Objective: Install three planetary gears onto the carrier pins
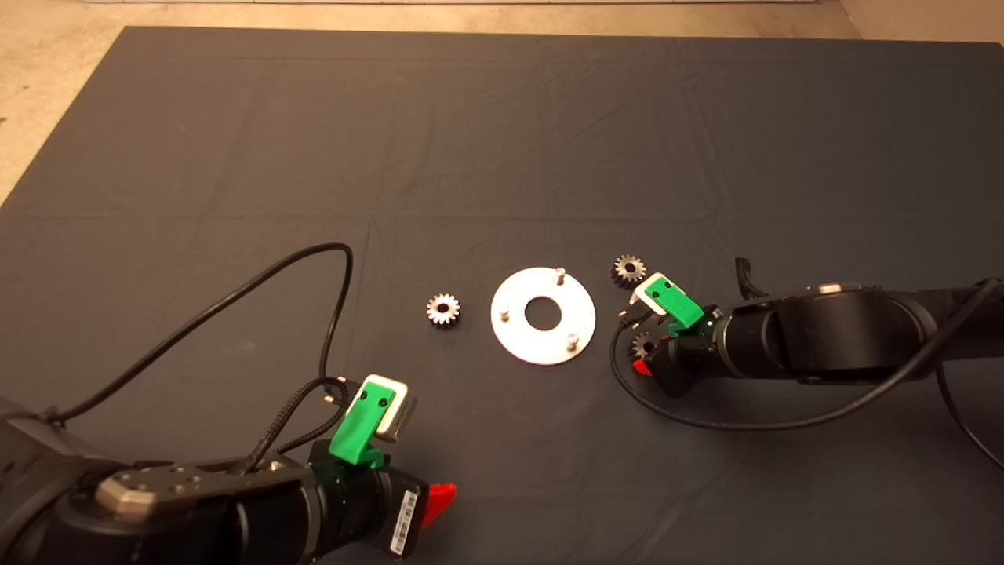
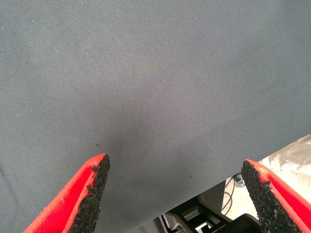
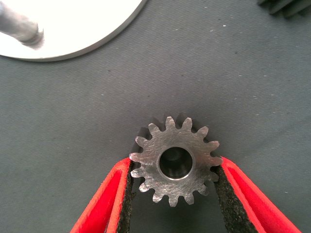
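Note:
The silver carrier disc (image 1: 514, 333) lies mid-mat with three carrier pins (image 1: 560, 274) (image 1: 504, 313) (image 1: 572, 340) standing on it. One planetary gear (image 1: 443, 309) lies left of the disc and another (image 1: 628, 269) to its upper right. My right gripper (image 1: 645, 355) is low at the disc's right side, shut on the third planetary gear (image 1: 645, 343). In the right wrist view both black pads (image 3: 127, 184) press that gear's (image 3: 175, 160) teeth, with the disc's edge (image 3: 82, 29) and one pin (image 3: 19, 26) beyond. My left gripper (image 1: 435, 506) waits open at the lower left.
Black cables (image 1: 259, 282) loop over the mat from both arms. The left wrist view shows the open gripper (image 2: 175, 167) over bare mat (image 2: 155, 87), with the mat's edge and floor gear (image 2: 209, 216) beyond. Another gear's rim (image 3: 286, 6) shows in the right wrist view.

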`<state>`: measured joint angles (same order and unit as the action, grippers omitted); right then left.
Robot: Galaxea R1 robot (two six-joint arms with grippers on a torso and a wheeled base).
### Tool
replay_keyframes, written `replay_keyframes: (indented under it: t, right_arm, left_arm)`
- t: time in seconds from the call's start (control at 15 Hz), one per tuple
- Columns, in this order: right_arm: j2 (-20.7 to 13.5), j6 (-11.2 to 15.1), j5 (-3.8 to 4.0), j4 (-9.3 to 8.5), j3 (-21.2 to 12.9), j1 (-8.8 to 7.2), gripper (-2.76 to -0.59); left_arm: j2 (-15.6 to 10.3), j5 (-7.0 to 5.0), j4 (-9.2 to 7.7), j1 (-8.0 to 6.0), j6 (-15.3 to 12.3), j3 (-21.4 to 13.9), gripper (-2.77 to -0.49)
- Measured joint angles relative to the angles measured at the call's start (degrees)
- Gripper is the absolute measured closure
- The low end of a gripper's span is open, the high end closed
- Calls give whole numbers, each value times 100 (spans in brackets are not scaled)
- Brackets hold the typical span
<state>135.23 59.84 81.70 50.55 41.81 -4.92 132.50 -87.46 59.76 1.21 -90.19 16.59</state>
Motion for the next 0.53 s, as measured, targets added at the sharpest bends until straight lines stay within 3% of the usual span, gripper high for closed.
replay_keyframes:
  t: [0.53]
  right_arm:
    - [9,2,11,21,2,0,-103]
  left_arm:
    - [2,0,0,0,0,0,-191]
